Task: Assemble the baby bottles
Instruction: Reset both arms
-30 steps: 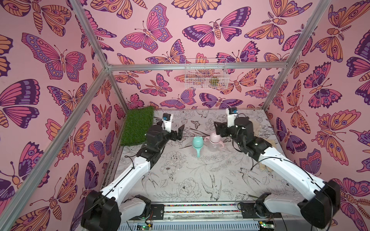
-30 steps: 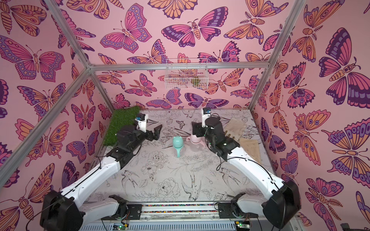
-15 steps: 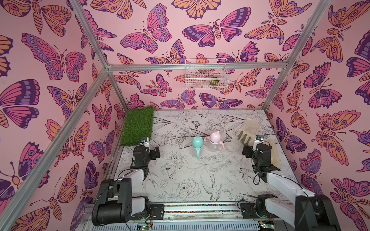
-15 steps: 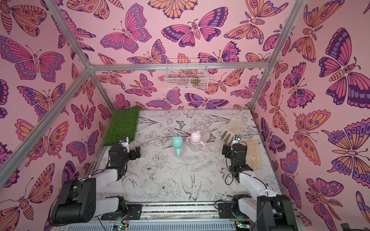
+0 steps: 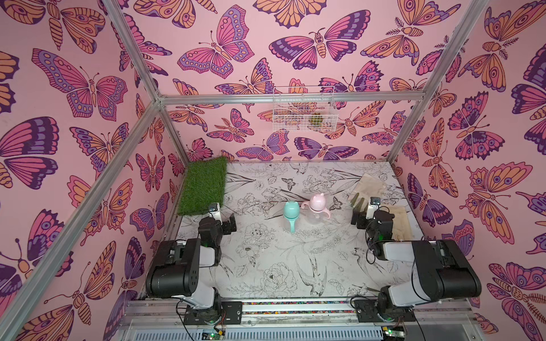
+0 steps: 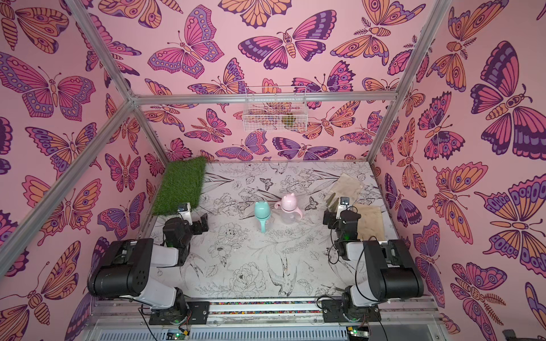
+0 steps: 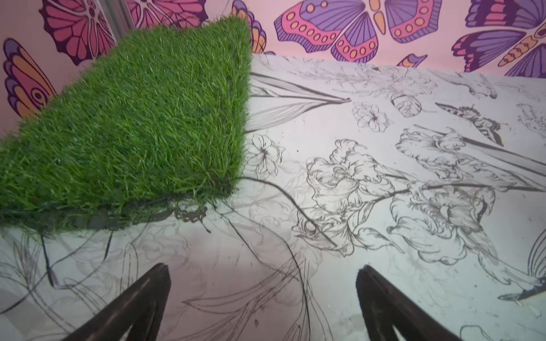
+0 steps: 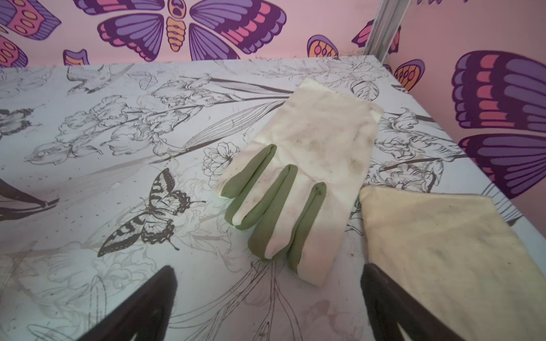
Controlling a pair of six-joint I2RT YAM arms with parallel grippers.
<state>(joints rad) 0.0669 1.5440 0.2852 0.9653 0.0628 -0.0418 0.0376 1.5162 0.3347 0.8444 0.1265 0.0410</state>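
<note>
Both top views: teal bottle and pink bottle stood side by side at frame ctr, just apart, each w/ its eared dome cap on. They looked assembled to me. My left gripper sat lower left of them and my right gripper lower right, both well apart from the bottles, holding nothing.

I judged the bottles light, stiff plastic w/ slick clear bodies, prob. tippy. Best hold would be the collar or a handle, not the round cap.

Left wrist: left gripper spread wide at btm edge, bare table between; grass mat upper left.

Right wrist: right gripper likewise wide, empty; beige glove at ctr, second glove lower right.

No readable writing or brand in any view.
</note>
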